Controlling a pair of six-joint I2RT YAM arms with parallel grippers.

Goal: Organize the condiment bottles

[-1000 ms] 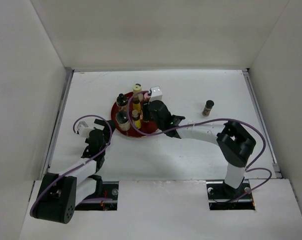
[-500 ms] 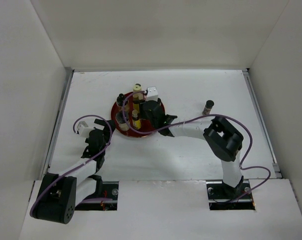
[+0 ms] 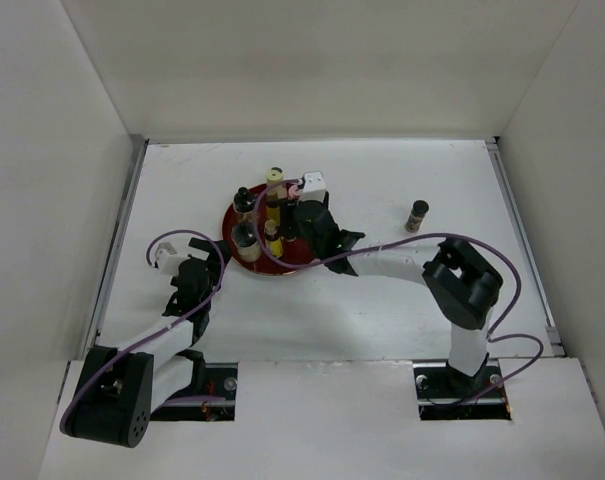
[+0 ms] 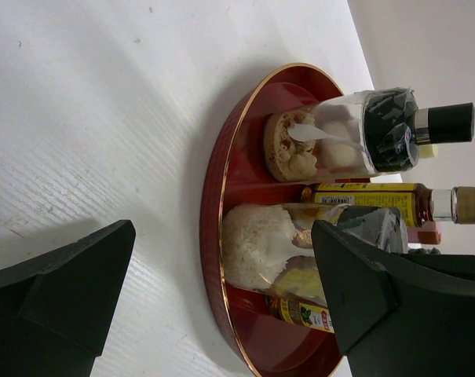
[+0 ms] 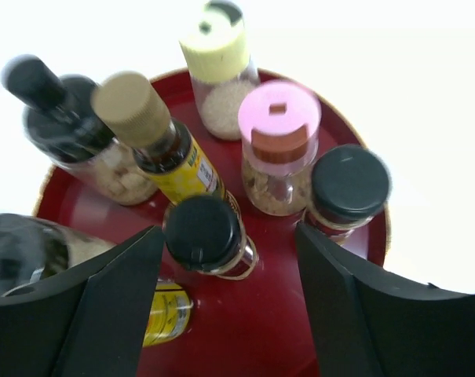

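Top external: left end effector [image 3: 208, 262] sits low, just beside the left rim of the red tray [image 3: 274, 265], not touching it. Left wrist cam: its fingers [image 4: 60, 298] are spread wide w/ nothing btwn them, so open and empty. Ahead of it, just inside the tray's near rim, a grain jar [image 4: 257, 247] w/ whitish fill and a chunk jar [image 4: 323, 145] w/ black cap stand side by side. A yellow bottle [image 4: 370, 198] w/ tan cap is behind, btwn the two.

R arm reaches across the bench [image 3: 362, 310] to the tray. Right end effector [image 3: 290, 226] hangs over the bottle cluster, toward the tray's right half. Right wrist cam: its fingers [image 5: 104, 314] are wide apart, not clamping. A black-cap bottle [image 5: 204, 233] stands upright btwn them w/ a gap on each side, no contact seen. A second yellow-label bottle [image 5: 170, 314] is near the left finger, partly hidden, so pose unclear.

Beyond the black-cap bottle is a pink-cap jar [image 5: 279, 129], and a black-cap jar [image 5: 348, 184] is just beside it on the right. Can't tell if those two touch. Cream-cap jar [image 5: 213, 43] stands at the tray's far rim.

Farthest out, a lone bottle [image 3: 417, 215] w/ dark cap stands upright on the bench, well apart to the right of the tray.
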